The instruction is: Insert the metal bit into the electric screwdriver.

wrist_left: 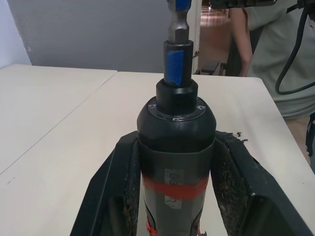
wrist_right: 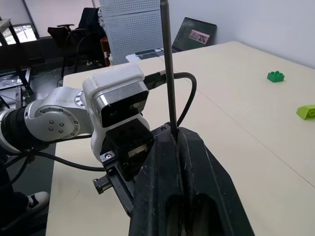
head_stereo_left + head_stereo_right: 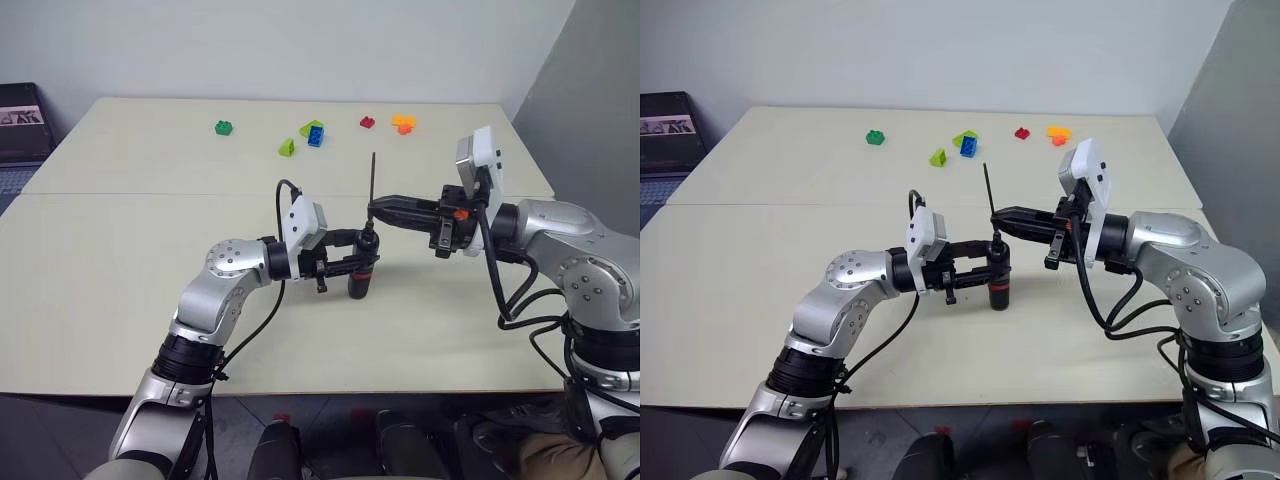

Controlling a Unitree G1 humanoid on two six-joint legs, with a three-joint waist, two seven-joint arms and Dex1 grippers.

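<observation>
You have the electric screwdriver [image 3: 361, 276] standing upright at the centre of the left eye view, its base held clear of the cream table [image 3: 120, 270]. Your left gripper [image 3: 357, 258] reaches in from the left of the frame and is clamped on the tool's body; in the left wrist view the 2 black fingers [image 1: 114, 187] press both sides of the dark barrel just above the red band. That same view shows a hex shank with a blue sleeve sitting in the narrow nose at the top centre of the frame.

Your right gripper [image 3: 380, 210] comes in level from the right, its 2 fingers [image 2: 162, 167] closed tight on the metal bit [image 3: 373, 180]. The bit stands nearly vertical, rising above the fingers toward the upper centre of the frame, with its lower end down at the screwdriver's nose. You cannot tell from these views how far it is seated.

Along the top of the frame, well apart from both arms, lie 6 small toy bricks: 1 green brick [image 3: 223, 127] at upper left, a yellow-green and blue cluster [image 3: 311, 133] at centre, a red brick [image 3: 367, 122] and an orange brick [image 3: 403, 124] to the right.

A person [image 1: 275, 54] stands beyond the table's far end in the left wrist view.
</observation>
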